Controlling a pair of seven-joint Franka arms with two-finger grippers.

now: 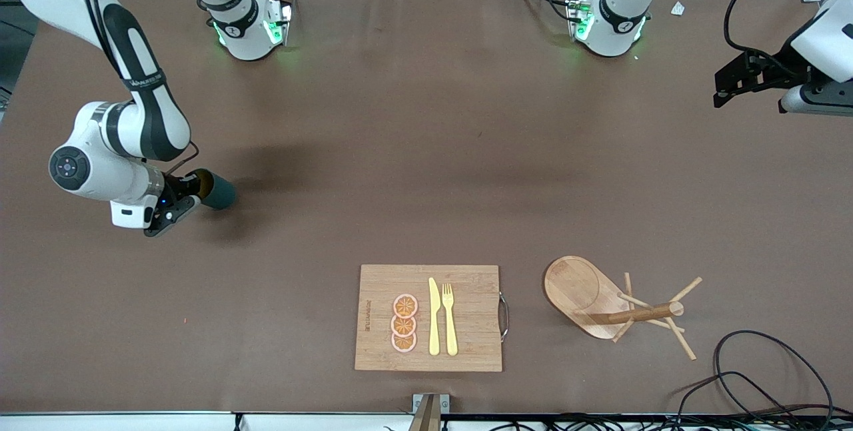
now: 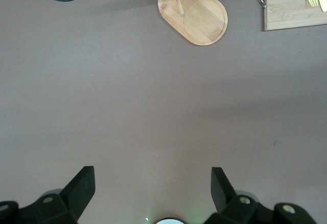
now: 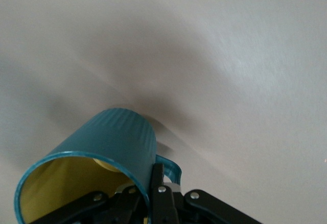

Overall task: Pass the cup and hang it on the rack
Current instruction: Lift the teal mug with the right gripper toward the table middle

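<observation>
Right gripper [image 1: 190, 196] hangs low, jaws clamped on the cup [image 1: 216, 191]; left gripper [image 1: 733, 81] waits raised at the counter's edge, jaws spread wide.

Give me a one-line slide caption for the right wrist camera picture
Right gripper pinching the rim of the teal cup beside its handle, yellow inside showing, held above the brown table.
</observation>
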